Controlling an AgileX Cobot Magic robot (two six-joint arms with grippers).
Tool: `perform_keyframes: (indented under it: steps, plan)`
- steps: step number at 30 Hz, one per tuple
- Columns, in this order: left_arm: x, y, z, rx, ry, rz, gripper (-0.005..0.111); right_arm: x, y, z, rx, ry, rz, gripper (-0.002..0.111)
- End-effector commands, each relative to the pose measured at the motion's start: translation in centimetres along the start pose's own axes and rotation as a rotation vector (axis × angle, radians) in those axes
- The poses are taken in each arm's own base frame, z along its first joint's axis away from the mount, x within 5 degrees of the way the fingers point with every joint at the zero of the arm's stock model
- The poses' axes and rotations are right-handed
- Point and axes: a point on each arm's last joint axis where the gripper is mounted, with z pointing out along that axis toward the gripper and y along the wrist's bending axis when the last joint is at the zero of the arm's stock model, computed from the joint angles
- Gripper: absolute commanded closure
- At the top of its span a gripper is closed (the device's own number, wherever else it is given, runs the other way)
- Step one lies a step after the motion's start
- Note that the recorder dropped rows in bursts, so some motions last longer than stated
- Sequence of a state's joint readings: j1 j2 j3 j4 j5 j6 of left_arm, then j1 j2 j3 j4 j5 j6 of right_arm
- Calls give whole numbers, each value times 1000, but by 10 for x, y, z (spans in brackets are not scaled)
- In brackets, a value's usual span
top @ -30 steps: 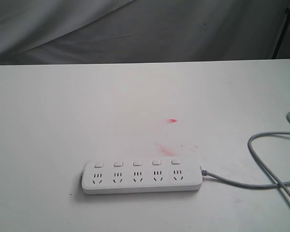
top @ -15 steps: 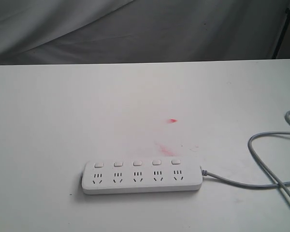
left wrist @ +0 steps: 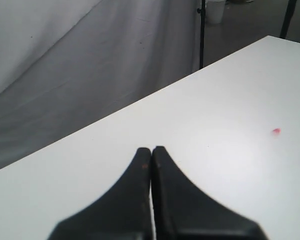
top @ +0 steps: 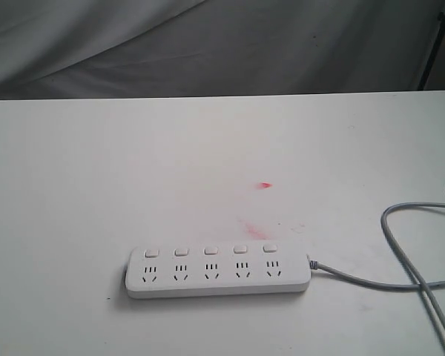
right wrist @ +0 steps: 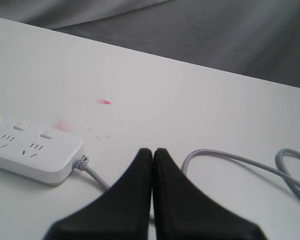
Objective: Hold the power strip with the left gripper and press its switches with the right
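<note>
The white power strip (top: 218, 272) lies flat near the table's front edge, its row of square switches (top: 211, 251) along its far side. Its grey cord (top: 400, 245) loops off to the right. The right wrist view shows the strip's cord end (right wrist: 35, 150), some of its switches (right wrist: 21, 126) and the cord (right wrist: 225, 156). My right gripper (right wrist: 152, 150) is shut and empty, held up short of the strip and cord. My left gripper (left wrist: 151, 149) is shut and empty over bare table; the strip is out of its view. Neither arm appears in the exterior view.
Red marks (top: 265, 185) stain the white table (top: 96, 185) behind the strip. Grey cloth (top: 245, 44) hangs past the far edge, with a dark stand leg (top: 432, 44) at the back right. The cord trails toward the table's right edge.
The cord's loop at the right edge has shifted a little lower. The strip has not moved.
</note>
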State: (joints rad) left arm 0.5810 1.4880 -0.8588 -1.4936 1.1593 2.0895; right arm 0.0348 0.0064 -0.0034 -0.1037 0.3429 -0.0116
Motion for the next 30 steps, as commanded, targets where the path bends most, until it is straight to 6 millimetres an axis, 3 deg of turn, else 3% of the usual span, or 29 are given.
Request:
perform_keyframes:
  steps: [1, 22, 30]
  plan:
    - [-2, 0, 0, 17, -8, 11, 107, 1, 0, 0, -4, -6, 6, 108]
    - [-3, -1, 1, 22, -16, 9, 107, 1, 0, 0, -4, -6, 6, 108]
    - [-5, -22, 19, 225, 145, 186, 107, 1, 0, 0, -4, -6, 6, 108]
